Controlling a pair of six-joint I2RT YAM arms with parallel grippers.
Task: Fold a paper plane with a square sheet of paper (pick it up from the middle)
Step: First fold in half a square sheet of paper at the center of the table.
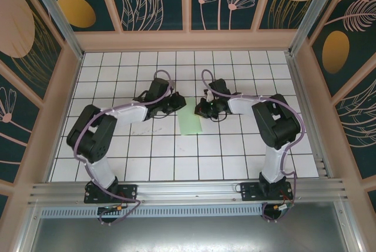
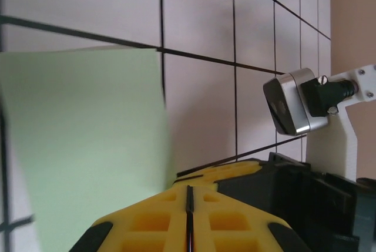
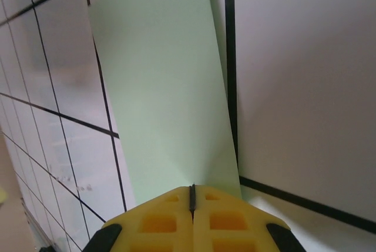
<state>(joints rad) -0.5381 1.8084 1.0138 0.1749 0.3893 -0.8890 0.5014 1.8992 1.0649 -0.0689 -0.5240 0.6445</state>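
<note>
Mid-fold: paper (image 1: 191, 124) lies as a narrow strip. Left gripper (image 1: 177, 104) at its 11 o'clock, right gripper (image 1: 200, 111) at 1, both closed. Next, you likely press the crease.

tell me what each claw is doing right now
left claw: closed, tip next to the green paper, no grip seen
right claw: closed, tip at the paper's edge, grip cannot be told

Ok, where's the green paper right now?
In the top view, the green paper lies near the middle of the tiled table, between the left gripper and the right gripper, just nearer the bases.
</note>
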